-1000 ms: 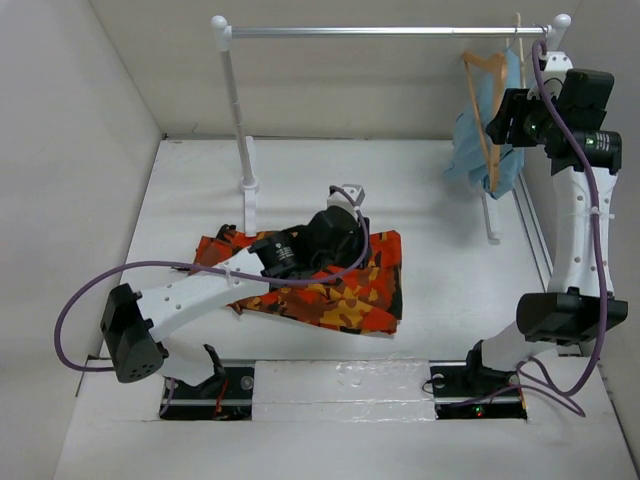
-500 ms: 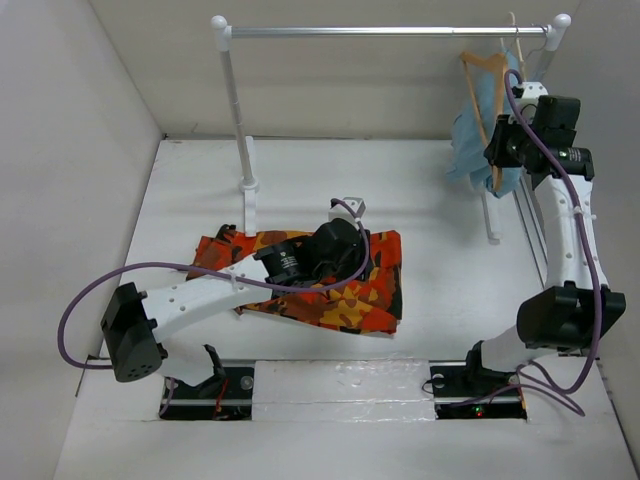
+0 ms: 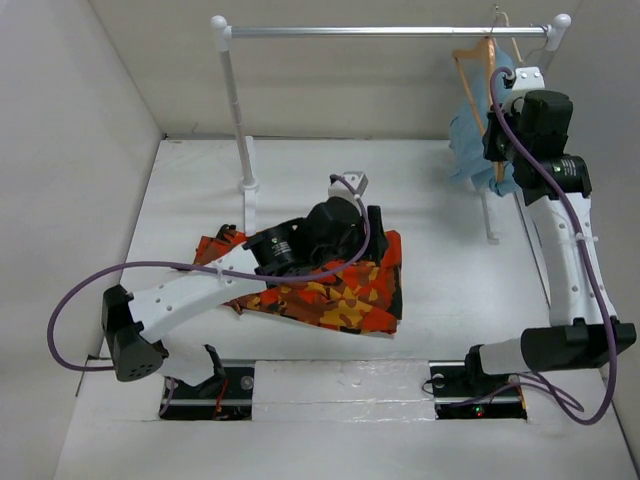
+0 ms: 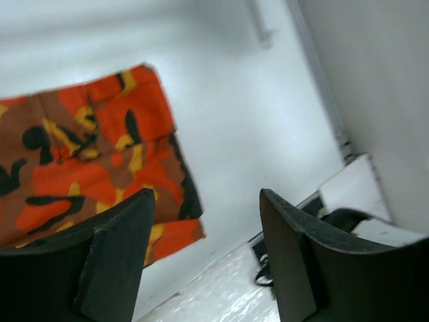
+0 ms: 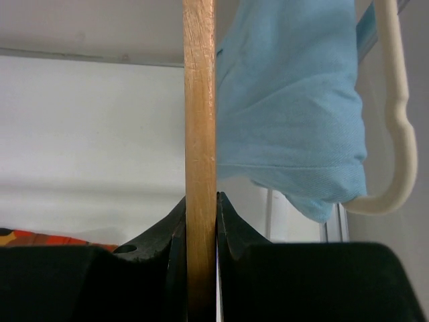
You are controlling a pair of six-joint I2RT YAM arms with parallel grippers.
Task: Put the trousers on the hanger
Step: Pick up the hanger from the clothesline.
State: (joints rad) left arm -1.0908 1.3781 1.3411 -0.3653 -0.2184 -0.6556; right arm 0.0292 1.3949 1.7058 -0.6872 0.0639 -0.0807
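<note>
Plainly, the right tool (image 5: 200, 204) has its two dark jaws pressed flat against both faces of a straight bar of the hanger (image 5: 200, 100), with no gap left beside the wood. The bar is light tan wood with fine lengthwise grain and squared edges, and it runs straight up out of the tool in the wrist view. Just right of the tool hangs a light blue garment (image 5: 295, 114), a soft woven cloth in loose folds. Beyond it a smooth cream hanger (image 5: 401, 100) curves down and hooks back under the cloth's lower edge. Seen from above, the wooden hanger's thin hook reaches up by a metal rail (image 3: 390, 32) over this tool; whether it rests on the rail cannot be told. The left tool (image 4: 206, 201) holds nothing: its matte black, wedge-shaped fingers stand well apart with the white table (image 4: 255, 121) and an edge of the trousers showing between them. Below that tool and off to its left lie the trousers (image 4: 87, 154), spread flat on the table. They are cloth in a camouflage print of bright orange, red and yellow blotches broken by dark brown, with straight edges and a squared corner nearest the tool.
</note>
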